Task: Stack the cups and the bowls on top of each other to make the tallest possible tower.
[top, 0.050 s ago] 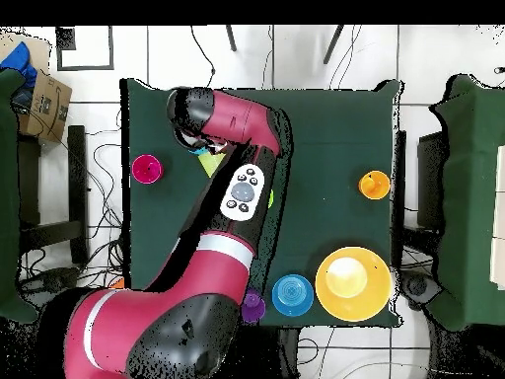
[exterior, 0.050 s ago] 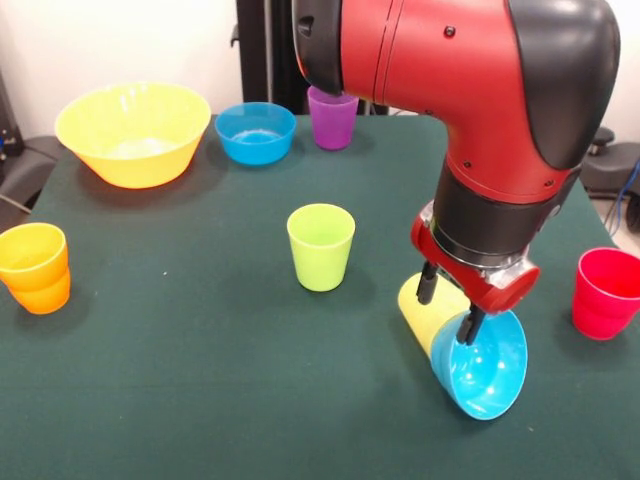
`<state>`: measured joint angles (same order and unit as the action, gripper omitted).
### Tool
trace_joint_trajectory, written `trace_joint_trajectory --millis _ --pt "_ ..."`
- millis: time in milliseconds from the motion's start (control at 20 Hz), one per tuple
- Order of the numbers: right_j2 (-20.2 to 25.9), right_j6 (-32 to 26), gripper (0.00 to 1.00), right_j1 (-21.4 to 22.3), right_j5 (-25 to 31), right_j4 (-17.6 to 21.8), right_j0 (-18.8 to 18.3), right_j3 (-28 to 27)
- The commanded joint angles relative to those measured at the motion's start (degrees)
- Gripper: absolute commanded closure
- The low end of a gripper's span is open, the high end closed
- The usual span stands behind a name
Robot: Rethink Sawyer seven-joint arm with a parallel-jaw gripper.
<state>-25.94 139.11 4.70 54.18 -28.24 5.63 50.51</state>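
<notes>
Eight pieces are scattered on the green table, taken here from left to right in the front view. An orange cup stands at the left edge, a large yellow bowl sits behind it, then comes a blue bowl and beside that a purple cup at the back. A lime green cup stands upright near the middle, alone.

Right of it, the gripper hangs over a yellow cup that lies tipped on its side with a second blue bowl seated at its mouth, opening toward the camera. The two dark fingers are spread, one over the cup's wall and the other at the bowl's rim; they seem to straddle the pair, though whether they press on anything I cannot tell. A red cup stands at the far right, well apart.

This looks like a toppled start of the tower, so the sound move is probably to right the yellow cup first: grip its wall squarely, lift slowly, and set it flat before reseating the bowl. Glossy tapered plastic will likely slip or roll under a skewed pinch.
</notes>
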Motion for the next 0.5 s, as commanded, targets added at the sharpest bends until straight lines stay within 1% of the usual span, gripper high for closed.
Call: trace_joint_trajectory --millis 50,500 --pt "6.6 3.6 0.0 -1.1 -0.5 1.9 0.8 0.5" --pt "6.6 4.2 0.0 -2.2 -0.6 1.7 1.4 -0.6"
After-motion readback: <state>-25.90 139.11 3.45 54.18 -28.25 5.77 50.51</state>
